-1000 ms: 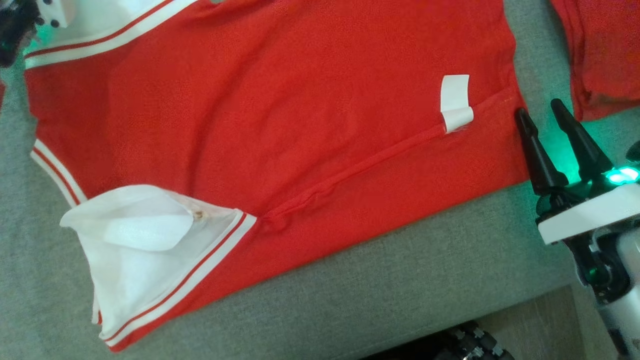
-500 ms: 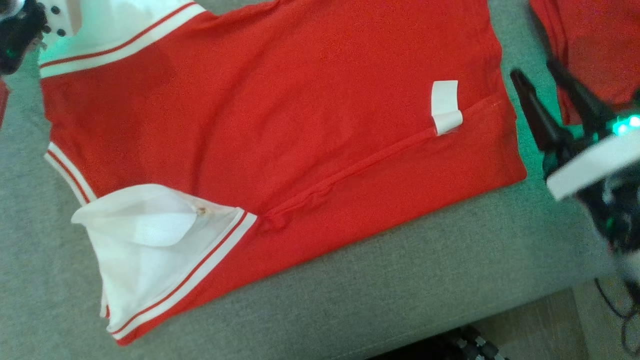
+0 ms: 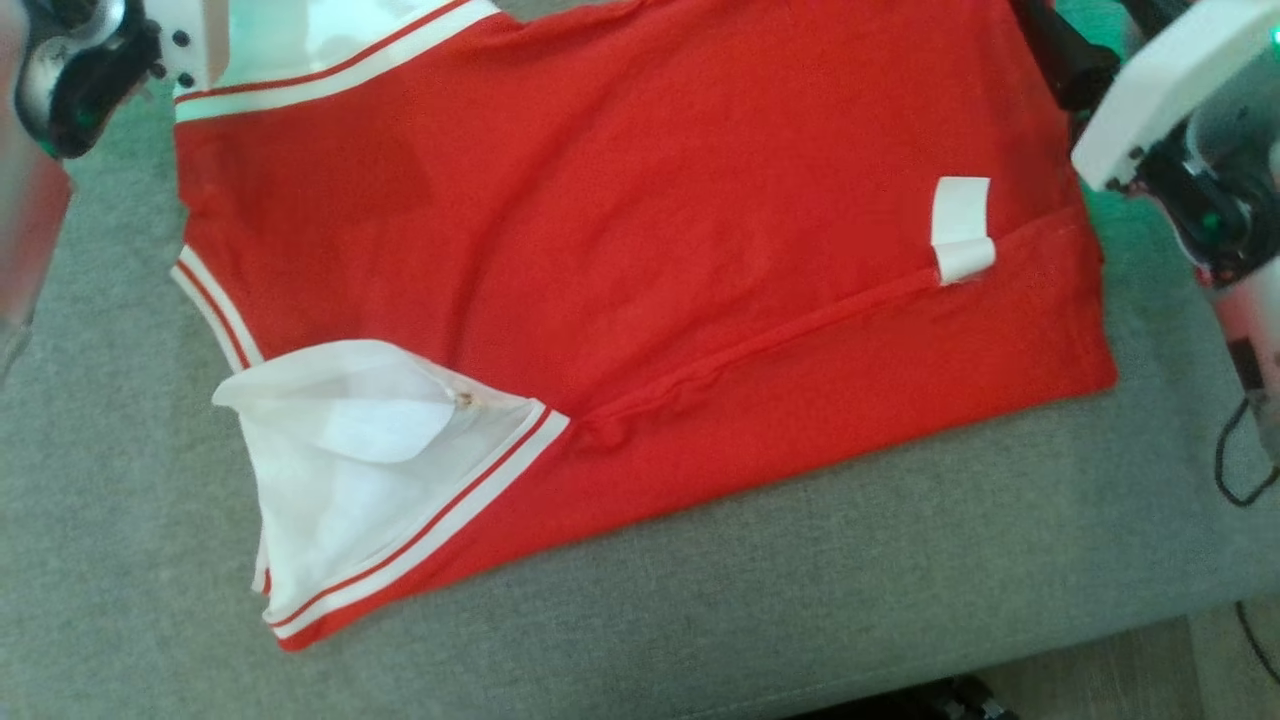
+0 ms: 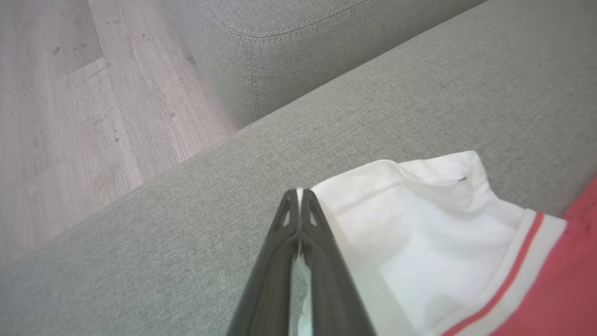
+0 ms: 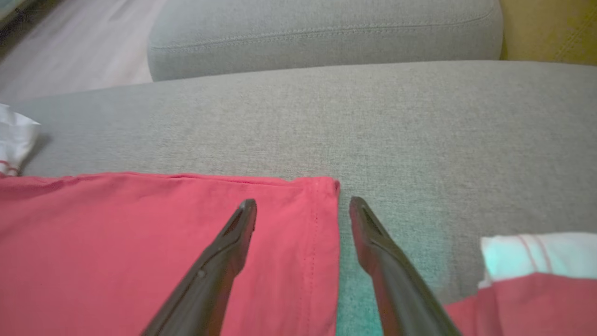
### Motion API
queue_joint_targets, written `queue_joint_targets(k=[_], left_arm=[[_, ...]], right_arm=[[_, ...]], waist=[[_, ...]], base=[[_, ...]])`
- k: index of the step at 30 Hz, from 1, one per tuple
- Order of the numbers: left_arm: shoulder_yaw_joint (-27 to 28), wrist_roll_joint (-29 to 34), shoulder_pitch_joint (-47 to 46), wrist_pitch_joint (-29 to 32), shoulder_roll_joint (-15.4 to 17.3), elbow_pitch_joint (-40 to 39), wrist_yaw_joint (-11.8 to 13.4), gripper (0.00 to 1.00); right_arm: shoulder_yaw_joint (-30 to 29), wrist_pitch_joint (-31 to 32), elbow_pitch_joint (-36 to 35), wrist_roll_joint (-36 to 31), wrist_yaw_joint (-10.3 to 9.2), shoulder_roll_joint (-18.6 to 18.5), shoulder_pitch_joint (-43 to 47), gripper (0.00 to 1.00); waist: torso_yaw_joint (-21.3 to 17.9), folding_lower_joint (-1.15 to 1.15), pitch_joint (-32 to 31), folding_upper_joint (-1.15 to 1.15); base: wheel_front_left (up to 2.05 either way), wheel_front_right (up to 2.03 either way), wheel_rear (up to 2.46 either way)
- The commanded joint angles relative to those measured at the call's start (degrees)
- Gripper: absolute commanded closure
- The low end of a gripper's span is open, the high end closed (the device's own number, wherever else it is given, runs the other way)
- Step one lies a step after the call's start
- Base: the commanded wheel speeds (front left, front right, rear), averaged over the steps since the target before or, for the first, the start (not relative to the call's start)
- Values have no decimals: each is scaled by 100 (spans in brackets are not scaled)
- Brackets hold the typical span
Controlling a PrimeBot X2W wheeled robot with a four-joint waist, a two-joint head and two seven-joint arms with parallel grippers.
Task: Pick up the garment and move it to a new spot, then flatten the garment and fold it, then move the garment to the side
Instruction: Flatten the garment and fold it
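Newly clamped with the left gripper on the white edge of the shirt lying flat on the sofa, and newly reaching with the open right gripper astride its hem; likely light, limp cloth, best pinched at corners

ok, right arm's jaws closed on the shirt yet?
No, the right gripper is open, one jaw over the shirt, the other over the sofa.
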Motion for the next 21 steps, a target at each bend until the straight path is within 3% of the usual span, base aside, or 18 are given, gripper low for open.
queue_joint_targets(k=[1, 18, 19, 21], left_arm=[[129, -60, -352, -19, 232, -179, -24, 100], [-82, -248, -393, -92, 268, -224, -31, 100], [-92, -259, -393, -98, 269, -219, -31, 100], [-110, -277, -397, -114, 269, -207, -32, 100]], right_arm=[[41, 7, 45, -96, -4, 1, -109, 0], [601, -343, 1062, 45, -4, 184, -764, 0], [633, -356, 1091, 69, -4, 180, -784, 6], [688, -381, 1155, 117, -4, 165, -827, 9]], waist=[[40, 0, 25, 0], [179, 0, 72, 0], [187, 0, 72, 0], [206, 0, 73, 0]], base=[[0, 0, 0], [0, 0, 0], [0, 0, 0], [0, 0, 0]])
